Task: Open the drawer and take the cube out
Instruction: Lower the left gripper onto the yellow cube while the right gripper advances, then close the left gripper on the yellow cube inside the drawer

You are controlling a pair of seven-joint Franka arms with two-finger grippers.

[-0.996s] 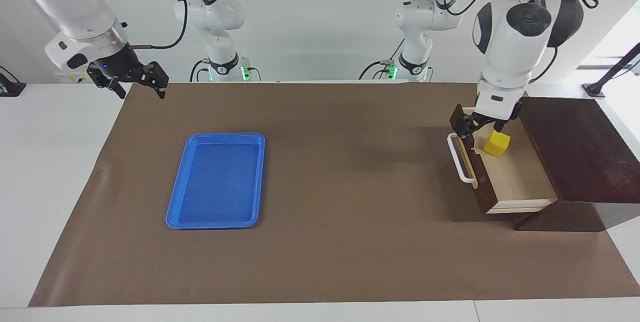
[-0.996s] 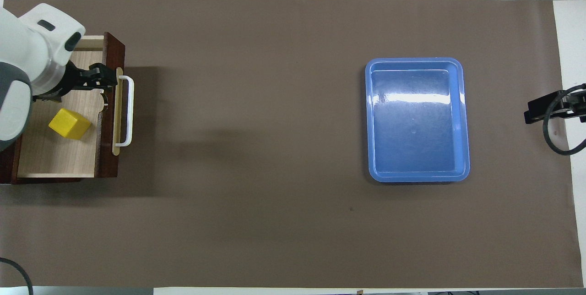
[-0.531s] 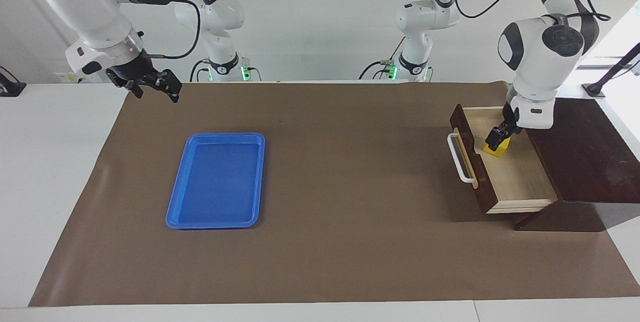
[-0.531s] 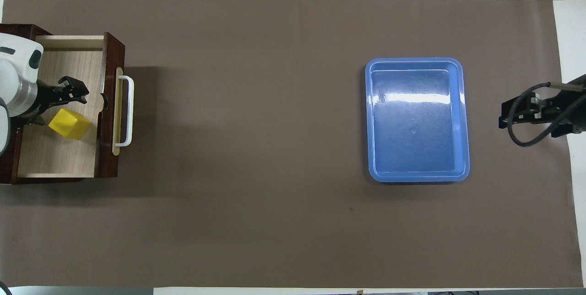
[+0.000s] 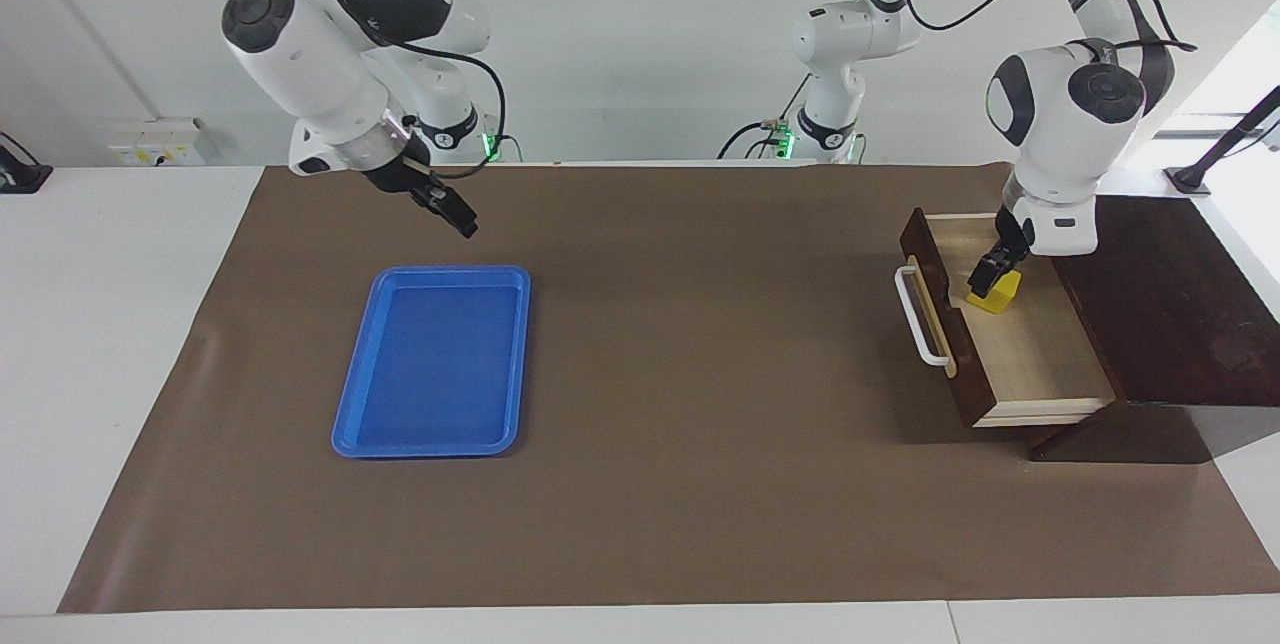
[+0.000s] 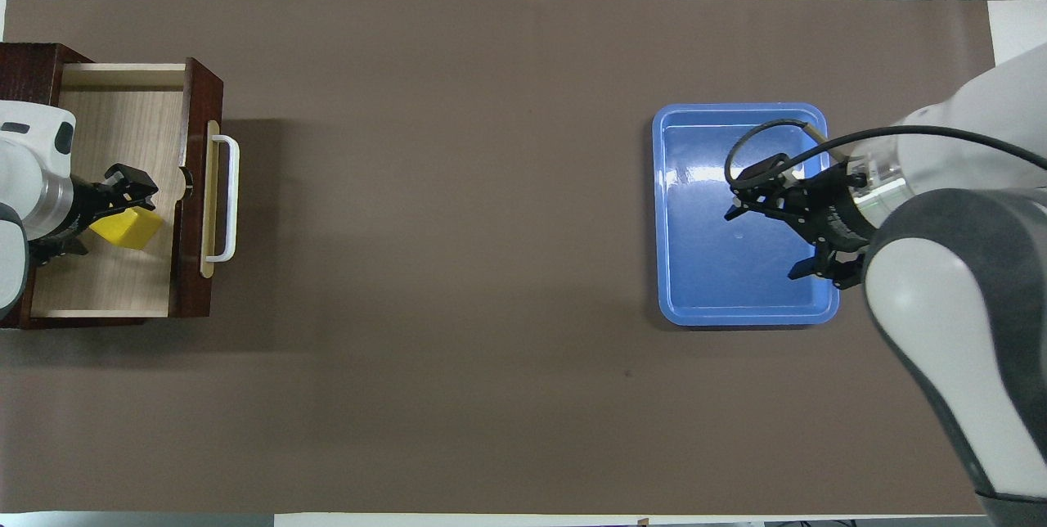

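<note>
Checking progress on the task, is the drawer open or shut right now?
Open. The drawer is pulled out of the box, its pale inside showing, with the cube in it under the left claw.

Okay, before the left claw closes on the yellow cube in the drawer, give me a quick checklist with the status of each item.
1. Drawer pulled open, inside exposed: ok.
2. Cube resting on the drawer floor, toward the robots' end: ok.
3. Left claw still above the cube, open: ok.
4. Fingers on either side of the cube: cannot tell; the claw partly covers it.
5. Right claw open, holding nothing, raised by the blue tray: ok.
6. Blue tray holds nothing: ok.
</note>
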